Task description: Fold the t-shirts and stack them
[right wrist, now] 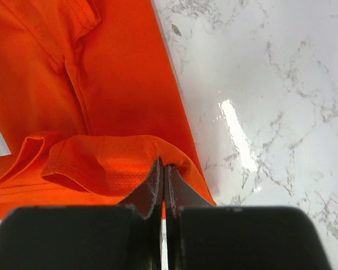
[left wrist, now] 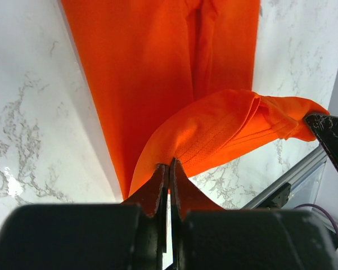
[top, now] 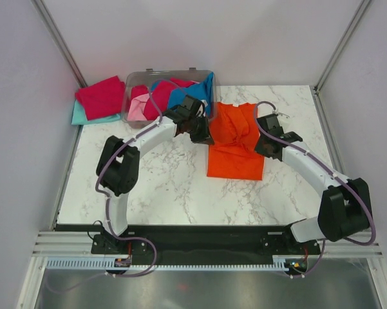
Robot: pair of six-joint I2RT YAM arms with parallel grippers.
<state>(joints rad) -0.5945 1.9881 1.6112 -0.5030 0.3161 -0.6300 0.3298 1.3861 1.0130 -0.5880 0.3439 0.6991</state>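
Item: orange t-shirt, one piece, lying on the white marbled surface right of centre. Its sides are turned in to make a narrow strip and its middle is raised in a loose arch between my two arms. Material is a fine-knit cloth, matte, with double-stitched hems and a faint mesh grain that shows in both wrist views. Handling, by my estimate: light and wholly limp, with no stiffness of its own. It sags wherever it is unsupported and probably slides easily on the glossy stone. It is best taken at the hemmed edge near each side, pinching all layers together so the fold travels evenly. Left gripper: jaws pressed together on a gathered edge of the raised fold. Right gripper: jaws likewise clamped on the orange cloth, just beside a stitched hem. Other stock: a crimson t-shirt lies on a teal t-shirt at the far left corner. Just beside them a clear grey plastic bin holds a blue t-shirt, a pink t-shirt and more crimson cloth, all loosely heaped and unfolded.
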